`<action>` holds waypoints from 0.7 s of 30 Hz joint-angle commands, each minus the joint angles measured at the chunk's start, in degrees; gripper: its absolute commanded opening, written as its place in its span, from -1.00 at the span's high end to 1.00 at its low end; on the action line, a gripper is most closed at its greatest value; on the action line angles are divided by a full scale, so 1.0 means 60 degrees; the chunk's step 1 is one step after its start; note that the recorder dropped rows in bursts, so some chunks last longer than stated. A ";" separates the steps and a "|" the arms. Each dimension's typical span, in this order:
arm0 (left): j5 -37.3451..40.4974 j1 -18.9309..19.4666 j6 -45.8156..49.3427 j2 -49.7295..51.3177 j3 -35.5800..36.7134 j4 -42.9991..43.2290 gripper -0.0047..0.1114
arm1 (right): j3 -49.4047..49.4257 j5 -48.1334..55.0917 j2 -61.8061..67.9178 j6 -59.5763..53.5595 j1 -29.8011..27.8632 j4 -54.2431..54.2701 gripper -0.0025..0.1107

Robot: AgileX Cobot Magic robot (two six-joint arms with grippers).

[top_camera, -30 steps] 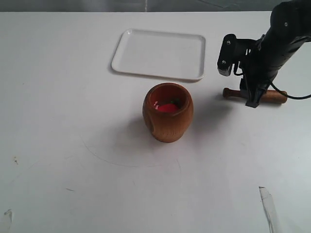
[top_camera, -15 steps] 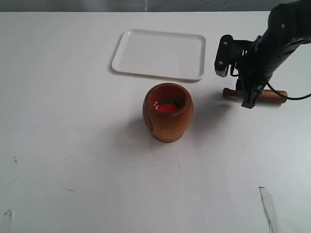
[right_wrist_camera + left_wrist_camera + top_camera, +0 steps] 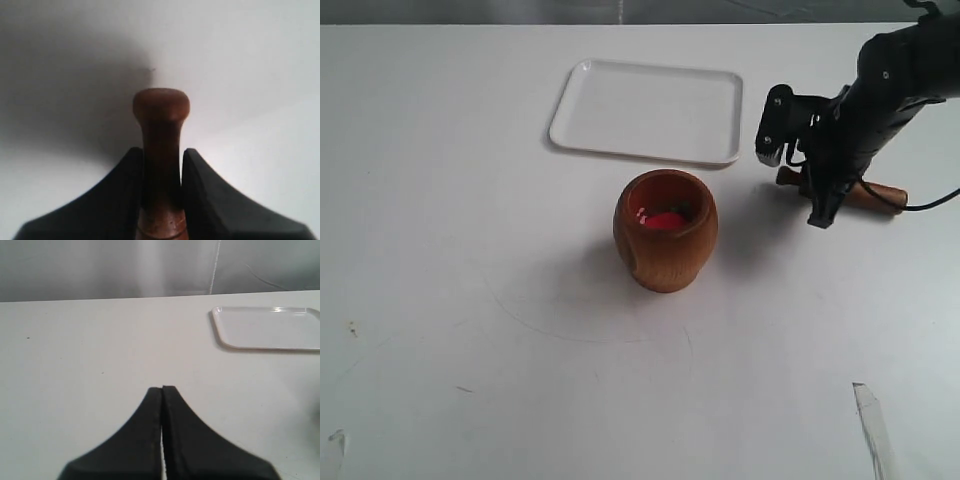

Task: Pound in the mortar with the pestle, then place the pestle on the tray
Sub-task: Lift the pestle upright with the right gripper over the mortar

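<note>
The orange-brown mortar [image 3: 665,232] stands upright mid-table, red showing inside it. Behind it lies the white tray [image 3: 648,110], which the left wrist view also shows as the tray [image 3: 270,327]. To the right of the mortar, my right gripper [image 3: 817,205] is shut on the dark-brown pestle [image 3: 880,195], whose club end sticks out to the right. In the right wrist view the pestle [image 3: 161,115] runs between my right gripper [image 3: 162,152] fingers with its round knob beyond the tips. My left gripper [image 3: 162,388] is shut on nothing and is out of the exterior view.
A clear strip of tape [image 3: 875,430] lies at the table's front right. A small scrap [image 3: 334,440] sits at the front left corner. A black cable [image 3: 932,203] trails from the right arm towards the right edge.
My right gripper has moved down a little and closed on the pestle; the knob end has risen slightly off the table. The mortar and tray have not moved.
</note>
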 commanded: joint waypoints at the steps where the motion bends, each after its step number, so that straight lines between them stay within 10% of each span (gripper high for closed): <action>1: -0.0029 -0.0074 -0.0078 -0.0012 0.0005 -0.0070 0.92 | -0.0041 -0.1951 -0.0765 0.1344 -0.0004 0.0897 0.96; 8: -0.0029 -0.0074 -0.0078 -0.0012 0.0005 -0.0070 0.92 | 0.1563 -0.7299 -0.3284 0.1839 0.0550 0.5442 0.96; 13: -0.0029 -0.0074 -0.0078 -0.0012 0.0005 -0.0070 0.92 | 0.5949 -1.4883 -0.5342 1.1017 0.1114 -0.1108 0.96; 21: -0.0029 -0.0074 -0.0078 -0.0012 0.0005 -0.0070 0.92 | 0.7726 -1.6405 -0.5190 0.9588 0.3331 -0.1426 0.96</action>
